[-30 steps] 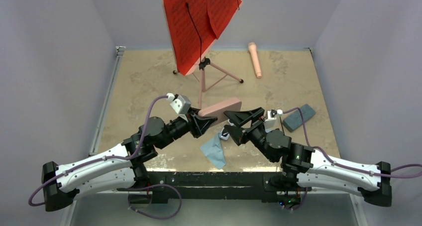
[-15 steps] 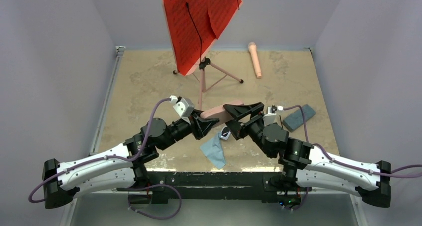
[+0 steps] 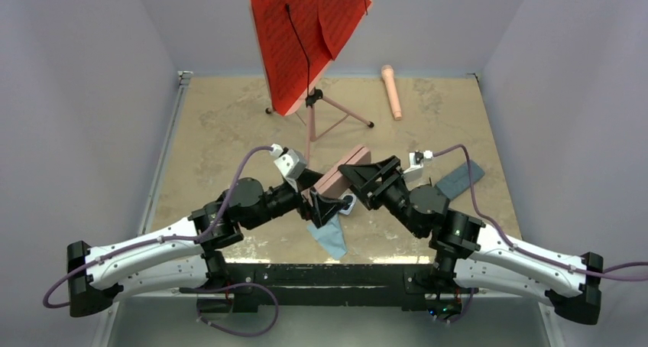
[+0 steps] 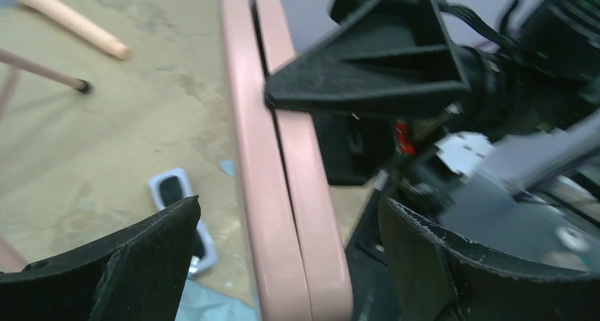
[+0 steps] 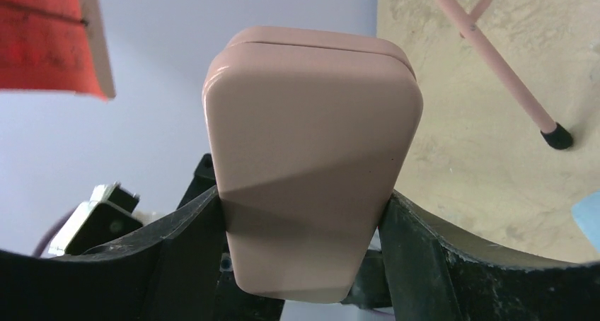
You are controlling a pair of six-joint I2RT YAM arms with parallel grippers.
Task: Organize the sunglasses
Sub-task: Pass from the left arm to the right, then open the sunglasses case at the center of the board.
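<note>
The closed pink oblong case [image 3: 344,171] hangs above the table at mid-centre, on edge. My right gripper [image 3: 367,177] is shut on its end, with both fingers pressed against its narrow sides [image 5: 311,158]. The left gripper [image 3: 325,205] straddles the case's lower end [image 4: 283,194] with its jaws wide open, and neither finger touches it. A white-framed pair of sunglasses [image 3: 348,204] with dark lenses lies on the table beneath the case, partly hidden by the left finger [image 4: 173,190].
A light blue cloth [image 3: 328,232] lies by the near edge. A grey-blue flat case [image 3: 458,180] rests at the right. The red music stand [image 3: 306,34] on its pink tripod stands behind, and a pink stick [image 3: 392,91] lies at the back.
The left gripper has opened and let go of the pink case. The right gripper has closed on it, and the case has tipped steeper.
</note>
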